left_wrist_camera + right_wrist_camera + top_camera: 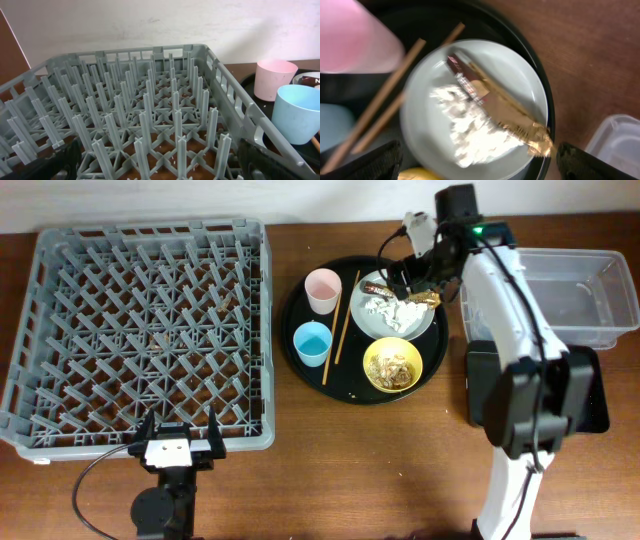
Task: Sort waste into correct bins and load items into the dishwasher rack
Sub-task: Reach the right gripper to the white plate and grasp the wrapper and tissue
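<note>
The right fingers (592, 162) hang wide apart and empty over the grey-green plate (520, 70) bearing crumpled tissue (470, 132) and wrapper strip (517, 120), right of the rack (150, 320). The left fingers (280, 162), equally spread, sit at the rack's near edge.

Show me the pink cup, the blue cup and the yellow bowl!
pink cup (322, 284), overhead view, its inside.
blue cup (312, 341), overhead view, its inside.
yellow bowl (392, 390), overhead view, its near rim.

- We see a brown wooden table (400, 460).
- On its left lies the grey dishwasher rack (150, 228).
- In the middle sits a round black tray (348, 383).
- On the right we find the clear tub (580, 300), with the flat black tray (594, 395) just beside it, partly hidden.
</note>
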Controlling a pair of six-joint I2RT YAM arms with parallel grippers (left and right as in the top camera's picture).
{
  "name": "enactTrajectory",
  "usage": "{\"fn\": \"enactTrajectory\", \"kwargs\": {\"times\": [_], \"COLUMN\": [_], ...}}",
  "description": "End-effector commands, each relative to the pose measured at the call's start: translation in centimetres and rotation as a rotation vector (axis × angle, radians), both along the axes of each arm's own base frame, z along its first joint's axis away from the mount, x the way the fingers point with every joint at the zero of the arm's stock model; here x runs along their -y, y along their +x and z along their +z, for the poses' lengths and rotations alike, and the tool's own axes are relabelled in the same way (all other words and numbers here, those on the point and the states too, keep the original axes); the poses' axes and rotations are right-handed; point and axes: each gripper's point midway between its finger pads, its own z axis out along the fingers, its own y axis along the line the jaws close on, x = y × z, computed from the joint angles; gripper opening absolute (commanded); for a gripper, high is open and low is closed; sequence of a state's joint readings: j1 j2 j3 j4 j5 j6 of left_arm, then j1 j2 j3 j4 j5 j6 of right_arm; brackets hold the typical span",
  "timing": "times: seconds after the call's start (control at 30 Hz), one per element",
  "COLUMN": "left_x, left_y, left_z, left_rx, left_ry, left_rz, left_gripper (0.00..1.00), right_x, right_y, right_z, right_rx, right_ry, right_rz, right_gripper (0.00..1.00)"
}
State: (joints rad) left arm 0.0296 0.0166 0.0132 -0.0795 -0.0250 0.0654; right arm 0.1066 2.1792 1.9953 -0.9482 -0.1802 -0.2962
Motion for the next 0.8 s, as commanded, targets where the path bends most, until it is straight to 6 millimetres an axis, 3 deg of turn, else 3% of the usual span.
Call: {"fn": "enactTrajectory", "kwargs": {"times": [0.0,0.1,0.23,0.3,0.43,0.6,0.67,0.77], "left_x": [0.0,0.0,0.0,0.0,0.0,0.0,0.0,0.0], "left_y": [0.0,0.0,0.0,0.0,0.0,0.0,0.0,0.0], "left_z": [-0.2,-0.2,-0.2,-0.2,-0.2,-0.2,-0.2,-0.2], "left_rx": [-0.003,-0.003,-0.003,-0.003,-0.003,-0.003,-0.003,-0.003], "left_ry": [0.018,0.018,0.018,0.018,0.018,0.018,0.018,0.018], "left_rz": [-0.006,-0.006,-0.006,-0.006,-0.006,-0.006,-0.006,-0.006], "left_gripper": [0.99,0.99,0.99,0.99,0.99,0.99,0.99,0.99], "right_x": [0.5,0.5,0.3,0.2,-0.2,-0.2,-0.2,-0.2], "right_y": [1.3,1.7,1.4,1.2,0.4,-0.4,-0.7,-0.8], "right_z": [-4.0,-6.9,-9.0,-9.5,-10.6,-12.4,-13.1,-13.2], "right_rx": [-0.008,-0.031,-0.068,-0.079,-0.119,-0.171,-0.192,-0.200], "right_ry": [-0.105,-0.127,-0.131,-0.131,-0.133,-0.132,-0.132,-0.126], "right_rz": [0.092,0.135,0.148,0.153,0.162,0.158,0.155,0.133], "right_gripper": [0.98,0.98,0.99,0.99,0.88,0.86,0.79,0.54]}}
